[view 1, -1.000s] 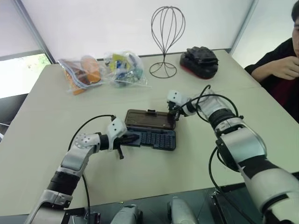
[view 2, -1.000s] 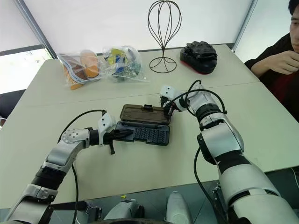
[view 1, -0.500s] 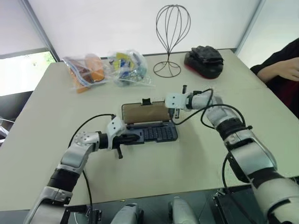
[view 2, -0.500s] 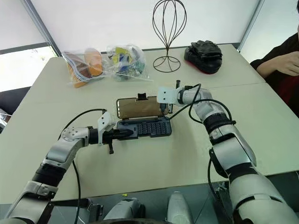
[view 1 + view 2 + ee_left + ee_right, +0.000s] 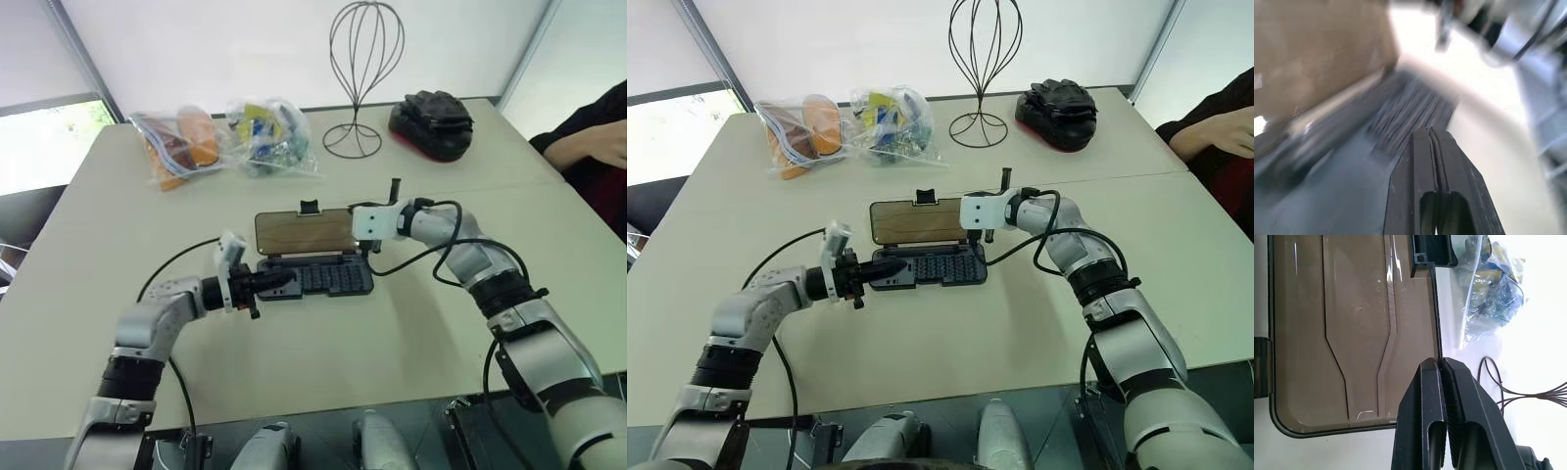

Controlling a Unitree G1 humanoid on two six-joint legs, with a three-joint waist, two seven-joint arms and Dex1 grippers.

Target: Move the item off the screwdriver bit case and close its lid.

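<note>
the screwdriver bit case [image 5: 315, 278] sits mid-table, its base flat and open. the lid [image 5: 304, 230] stands raised on its hinge, latch tab up top. the right gripper [image 5: 1440, 363] has its two fingers pinched shut on the lid's side edge. the left gripper [image 5: 279, 283] has its fingers pressed together, lifting above the left end of the base. the black-and-red object [image 5: 431, 113] lies at the table's far right corner.

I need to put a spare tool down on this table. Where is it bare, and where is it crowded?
Bare: the table in front of the screwdriver bit case, and the stretch to its left. Crowded: the far edge, with plastic bags, wire stand and black-and-red object; both grippers flank the case.
</note>
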